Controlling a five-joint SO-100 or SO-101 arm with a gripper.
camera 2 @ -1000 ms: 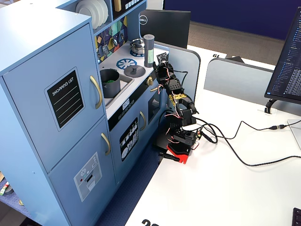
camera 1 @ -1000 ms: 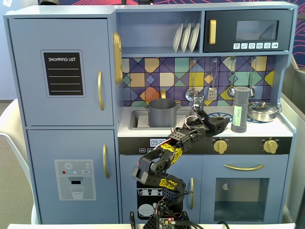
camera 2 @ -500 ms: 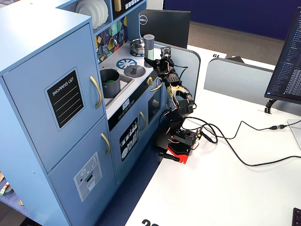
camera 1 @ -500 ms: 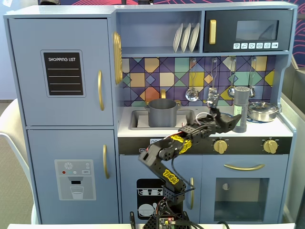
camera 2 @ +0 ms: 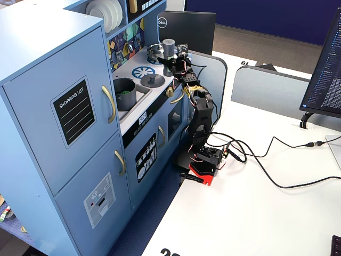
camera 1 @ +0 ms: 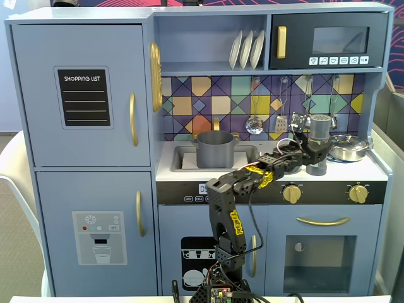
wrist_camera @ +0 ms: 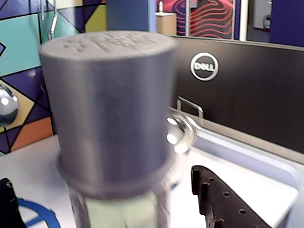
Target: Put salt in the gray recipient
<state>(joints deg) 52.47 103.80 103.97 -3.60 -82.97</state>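
Fixed views: one salt [camera 1: 320, 129] shaker, upright, at right end of toy-kitchen surface [camera 1: 372, 172], between open gripper [camera 1: 314, 153] fingers. One gray recipient [camera 1: 214, 149] in sink at surface left, well apart from salt; green contents visible [camera 2: 124, 93]. One shiny steel pan [camera 1: 348, 147] just right of salt. One flat gray lid [camera 2: 152, 80] on stove. Three white plates [camera 1: 247, 49] on upper shelf. Writing: "SHOPPING LIST" panel [camera 1: 84, 98] on fridge door; "DELL" logo [wrist_camera: 204, 66] on monitor in wrist view. Wrist view: salt cap [wrist_camera: 107, 95] fills frame, pale green label below. Room: flat gray lid between sink and salt.

"SHOPPING LIST" chalkboard [camera 1: 84, 98] (Dell monitor [wrist_camera: 203, 66])
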